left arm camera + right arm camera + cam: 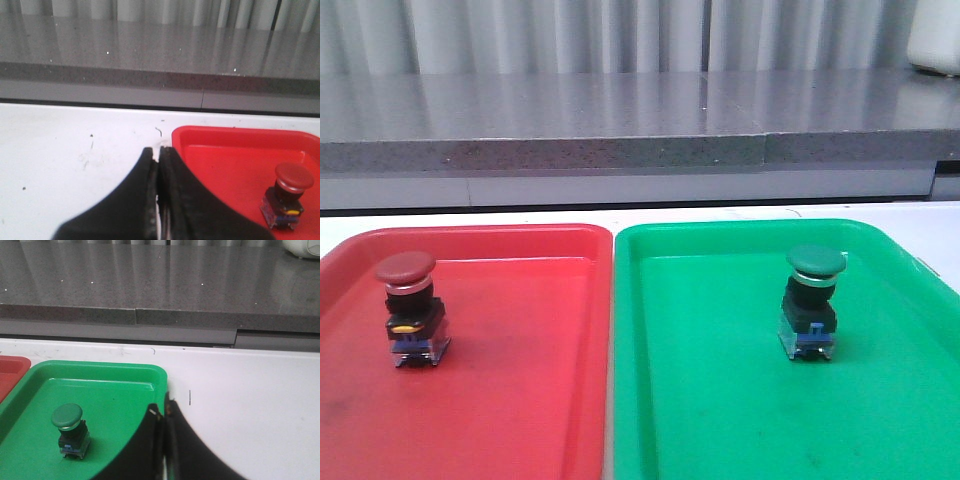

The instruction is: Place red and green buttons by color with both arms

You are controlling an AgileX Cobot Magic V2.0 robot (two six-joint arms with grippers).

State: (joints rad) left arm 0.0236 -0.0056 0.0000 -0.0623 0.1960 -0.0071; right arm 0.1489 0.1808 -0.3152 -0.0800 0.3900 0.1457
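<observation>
The red button (410, 310), dark red cap, silver collar, black body, stands upright in the red tray (520, 400). It also shows in the left wrist view (286, 196). The green button (811, 302) stands upright in the green tray (720, 400) and shows in the right wrist view (70, 431). My left gripper (158, 152) is shut and empty, over the white table beside the red tray's edge (200, 137). My right gripper (163, 407) is shut and empty, over the green tray's edge (100, 367). Neither gripper shows in the front view.
The two trays lie side by side on the white table (620, 215). A grey stone ledge (620, 120) runs along the back. A white object (935, 40) sits at the far right on the ledge.
</observation>
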